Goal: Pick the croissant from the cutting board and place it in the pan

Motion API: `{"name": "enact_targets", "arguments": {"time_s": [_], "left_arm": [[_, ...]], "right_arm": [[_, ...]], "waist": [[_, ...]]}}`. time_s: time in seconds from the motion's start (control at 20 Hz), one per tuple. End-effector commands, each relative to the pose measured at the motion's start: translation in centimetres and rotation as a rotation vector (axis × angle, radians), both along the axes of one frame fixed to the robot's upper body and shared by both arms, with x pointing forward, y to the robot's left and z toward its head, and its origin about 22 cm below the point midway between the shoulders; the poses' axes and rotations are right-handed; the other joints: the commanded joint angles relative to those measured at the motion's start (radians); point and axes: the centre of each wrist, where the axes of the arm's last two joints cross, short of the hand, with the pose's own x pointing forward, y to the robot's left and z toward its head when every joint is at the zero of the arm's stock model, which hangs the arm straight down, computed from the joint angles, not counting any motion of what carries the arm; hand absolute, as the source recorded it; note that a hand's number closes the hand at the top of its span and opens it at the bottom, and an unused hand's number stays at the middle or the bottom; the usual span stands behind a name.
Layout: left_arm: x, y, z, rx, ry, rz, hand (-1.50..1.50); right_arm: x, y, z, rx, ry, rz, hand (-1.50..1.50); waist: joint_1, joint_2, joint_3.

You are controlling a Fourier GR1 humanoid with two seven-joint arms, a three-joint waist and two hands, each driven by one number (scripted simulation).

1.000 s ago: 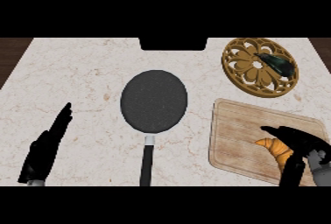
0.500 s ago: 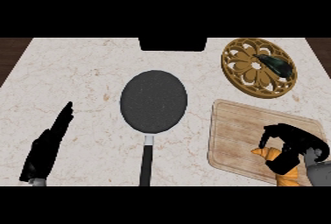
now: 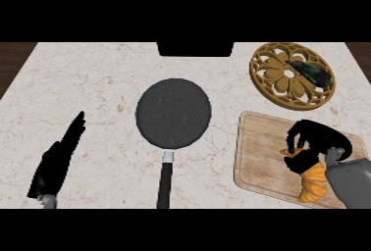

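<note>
So the croissant is in the lower right of the frame, over the near end of the cutting board. The right hand sits on top of it with fingers curled round its upper end, so only the orange lower part and the tip of the upper end show. The pan is mid-frame on the marble surface, handle pointing to the bottom edge, nothing in it. The left hand is at lower left, fingers straight and together. Upper right there's a round carved wooden plate with something dark on it.

Head view, steeply down over counter
</note>
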Motion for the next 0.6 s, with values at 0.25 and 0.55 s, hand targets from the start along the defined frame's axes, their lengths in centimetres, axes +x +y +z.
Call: {"name": "enact_targets", "arguments": {"time_s": [0.25, 0.55], "left_arm": [[-0.4, 1.0, 0.3, -0.006, -0.016, 0.014, 0.00], [0.0, 0.6, -0.2, 0.005, -0.007, -0.002, 0.00]], "right_arm": [[1.5, 2.0, 1.4, -0.085, -0.440, 0.014, 1.50], [2.0, 3.1, 8.7, -0.003, -0.938, 0.197, 1.50]], "waist": [[0.004, 0.004, 0.010], [-0.004, 0.001, 0.010]]}}
